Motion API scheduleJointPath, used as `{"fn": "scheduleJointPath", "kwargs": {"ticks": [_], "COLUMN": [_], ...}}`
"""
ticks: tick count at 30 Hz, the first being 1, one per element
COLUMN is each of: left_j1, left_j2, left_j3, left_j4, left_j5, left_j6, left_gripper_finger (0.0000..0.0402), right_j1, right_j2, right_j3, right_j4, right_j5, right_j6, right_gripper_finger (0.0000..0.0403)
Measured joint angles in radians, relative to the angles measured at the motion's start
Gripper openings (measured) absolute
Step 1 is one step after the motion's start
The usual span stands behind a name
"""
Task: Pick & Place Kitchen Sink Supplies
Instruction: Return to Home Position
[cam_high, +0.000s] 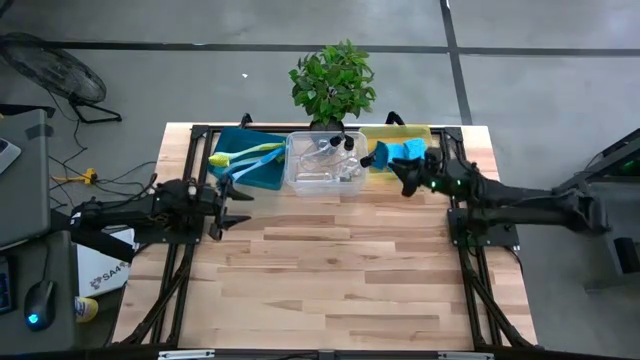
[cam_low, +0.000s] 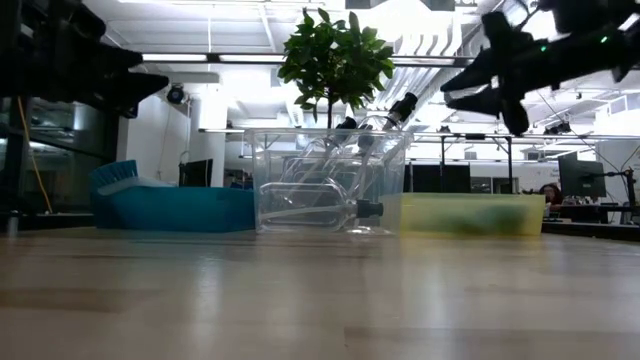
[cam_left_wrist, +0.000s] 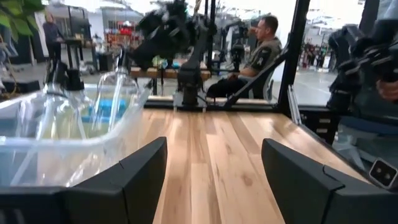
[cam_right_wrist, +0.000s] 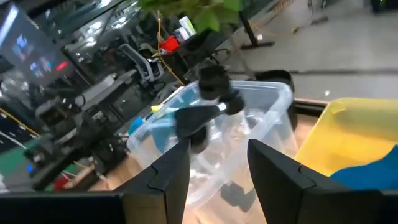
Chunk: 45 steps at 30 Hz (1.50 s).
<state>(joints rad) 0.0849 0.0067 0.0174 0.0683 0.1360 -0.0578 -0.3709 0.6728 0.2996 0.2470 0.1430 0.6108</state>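
Along the far edge of the tabletop (cam_high: 340, 280): three bins side by side, with a potted plant (cam_high: 333, 80) behind them. The teal bin (cam_high: 262, 178) holds a yellow-green dish brush (cam_high: 250, 152) and a blue dish brush (cam_high: 230, 178). The clear bin (cam_high: 322, 186) holds pump bottles (cam_high: 332, 150), black tops reaching above the rim. The yellow bin (cam_high: 385, 132) holds blue sponges (cam_high: 406, 151). The right hand (cam_high: 380, 163) is raised over the yellow bin, fingers parted, empty. The left hand (cam_high: 238, 208) is just beside the teal bin's near side, fingers wide, empty. Judged status: sorting complete, retreat to home pending. Hazards: if the right hand pulls back low, it could snag a pump top or the yellow bin's wall and drag the bin. If the left hand swings near the teal bin's corner, it could clip the blue dish brush and tip it out.
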Motion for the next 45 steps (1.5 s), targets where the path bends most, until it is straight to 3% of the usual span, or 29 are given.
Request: {"fn": "scheduleJointPath", "kwargs": {"ticks": [7, 11, 16, 22, 25, 29, 41, 45], "left_j1": [0.000, 0.000, 0.000, 0.000, 0.000, 0.000, 0.000, 0.000], "left_j2": [0.000, 0.000, 0.000, 0.000, 0.000, 0.000, 0.000, 0.000], "left_j3": [0.000, 0.000, 0.000, 0.000, 0.000, 0.000, 0.000, 0.000], "left_j4": [-0.051, -0.051, -0.052, -0.053, -0.054, -0.054, -0.055, -0.055], "left_j5": [0.000, 0.000, 0.000, 0.000, 0.000, 0.000, 0.001, 0.001], "left_j6": [0.000, 0.000, 0.000, 0.000, 0.000, 0.000, 0.000, 0.000], "left_gripper_finger": [0.0257, 0.0257, 0.0257, 0.0257, 0.0257, 0.0257, 0.0257, 0.0257], "right_j1": [0.419, 0.543, 0.594, 0.600, 0.602, 0.615, 0.635, 0.635], "right_j2": [0.043, 0.127, 0.274, 0.434, 0.476, 0.482, 0.458, 0.458], "right_j3": [0.000, -0.001, -0.006, -0.110, -0.187, -0.269, -0.291, -0.291], "right_j4": [0.011, 0.056, 0.236, 0.712, 0.948, 1.120, 1.130, 1.109], "right_j5": [0.464, 0.610, 0.624, 0.550, 0.527, 0.525, 0.539, 0.535], "right_j6": [-0.089, -0.102, -0.189, -0.275, -0.297, -0.297, -0.387, -0.427], "right_gripper_finger": [0.0153, 0.0153, 0.0153, 0.0153, 0.0153, 0.0153, 0.0152, 0.0133]}}
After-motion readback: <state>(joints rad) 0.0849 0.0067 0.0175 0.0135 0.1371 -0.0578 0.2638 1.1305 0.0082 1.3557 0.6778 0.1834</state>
